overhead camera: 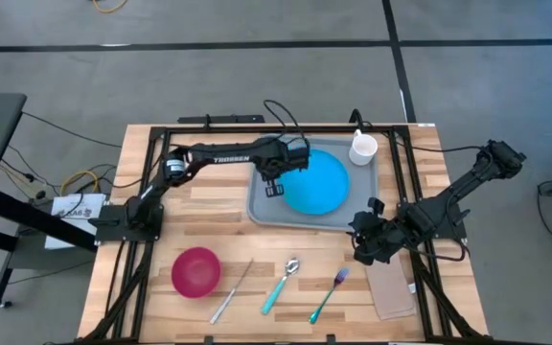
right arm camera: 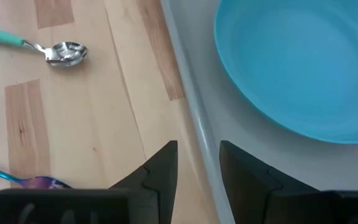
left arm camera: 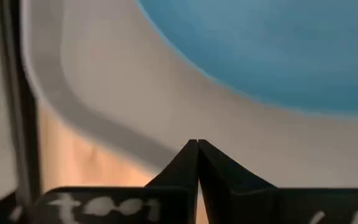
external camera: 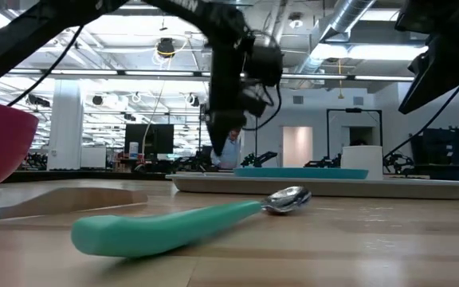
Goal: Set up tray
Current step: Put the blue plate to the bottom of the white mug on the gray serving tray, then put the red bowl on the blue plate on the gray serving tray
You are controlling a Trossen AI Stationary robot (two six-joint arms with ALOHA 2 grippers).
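The grey-blue tray (overhead camera: 262,206) lies flat on the table's far middle. A blue plate (overhead camera: 314,182) rests in it and a white cup (overhead camera: 363,149) stands at its far right corner. My left gripper (overhead camera: 274,189) hangs shut above the tray's left part, beside the plate's left edge, and holds nothing. In its wrist view the fingertips (left arm camera: 197,144) meet over the bare tray floor (left arm camera: 104,93). My right gripper (overhead camera: 364,251) waits open above the tray's near right rim (right arm camera: 194,134), with nothing between its fingers (right arm camera: 197,149).
Along the near edge lie a pink bowl (overhead camera: 195,271), a knife (overhead camera: 230,292), a teal-handled spoon (overhead camera: 281,285), a fork (overhead camera: 329,295) and a tan napkin (overhead camera: 391,287). A black frame rail (overhead camera: 218,126) runs along the table's far side.
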